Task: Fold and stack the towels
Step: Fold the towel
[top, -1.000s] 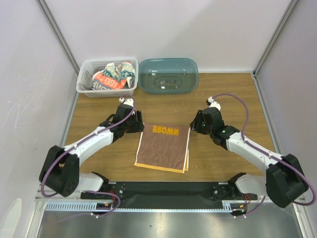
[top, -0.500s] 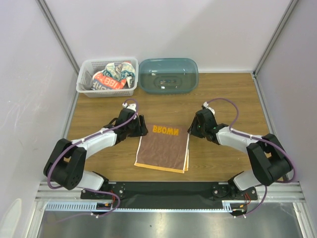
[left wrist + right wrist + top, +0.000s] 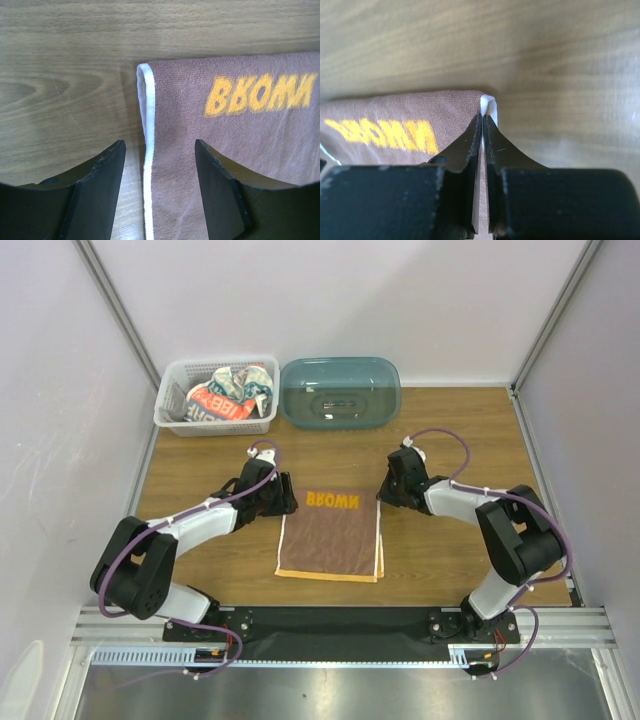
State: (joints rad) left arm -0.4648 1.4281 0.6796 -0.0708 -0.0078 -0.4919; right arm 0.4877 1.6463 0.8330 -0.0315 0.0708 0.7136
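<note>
Item 1: brown towel (image 3: 331, 537), folded to a rectangle and lying flat at the middle of the surface (image 3: 450, 570). Orange lettering runs along its far end, an orange edge along its near end, and a white hem down the left side.

Item 2: right jaws, closed to a thin slit on the towel's far right corner, with the white hem showing at their tips.

Item 3: left jaws, open and low over the far left corner. One finger is over the wood and the other over the cloth, with the hem between them.

Item 4: the surface is wood grain. Pale walls stand on three sides, with metal uprights in the far corners. A black rail runs along my near edge.

Change noted: a second ago both jaws stood just off the towel's far corners. Now each is at its corner. The right arm (image 3: 470, 502) has folded inward, its elbow drawn in close. The towel's near edge sits slightly farther from me.

Item 5: white basket (image 3: 170, 410) at far left, holding bunched cloth. I see an orange-red piece with white letters and grey-green folds behind it.

Item 6: teal tub (image 3: 340, 392), just beside the basket. I cannot make out its contents.
</note>
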